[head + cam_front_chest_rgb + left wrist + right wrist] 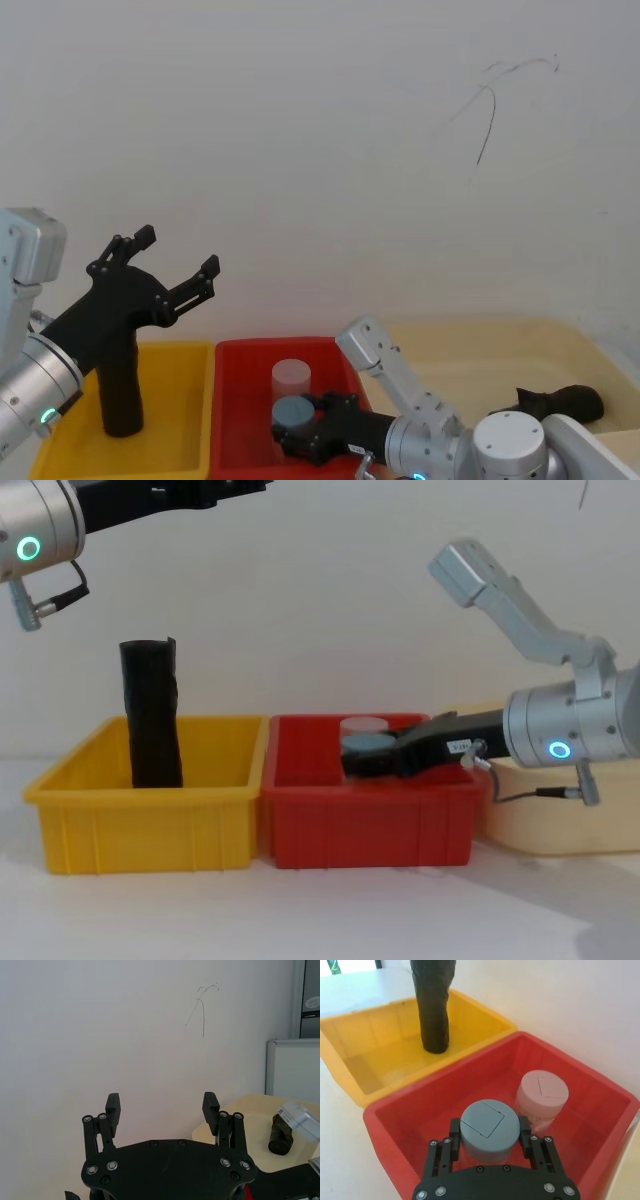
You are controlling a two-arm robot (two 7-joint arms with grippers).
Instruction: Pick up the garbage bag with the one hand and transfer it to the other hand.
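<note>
While the left claw (pixel 178 262) hangs open above the yellow bin (pixel 180 440), the right claw (pixel 489 1136) grips a grey-lidded jar (pixel 487 1128) inside the adjacent red bin (pixel 410 1110); the garbage bag (pixel 562 402) lies in the cream bin (pixel 470 350), well beyond.

Yellow bin (pixel 150 830), red bin (pixel 370 830), black roll (pixel 152 715)

Two bins (pixel 150 780) (pixel 370 820) side by side, touching, left and right. Upright in left bin: black roll (pixel 152 715). In right bin: two lidded jars (pixel 489 1127) (pixel 541 1092) close together, one nearer, one behind. Right of both: cream bin (pixel 480 350), with garbage bag (pixel 560 402) lying in its right part.
</note>
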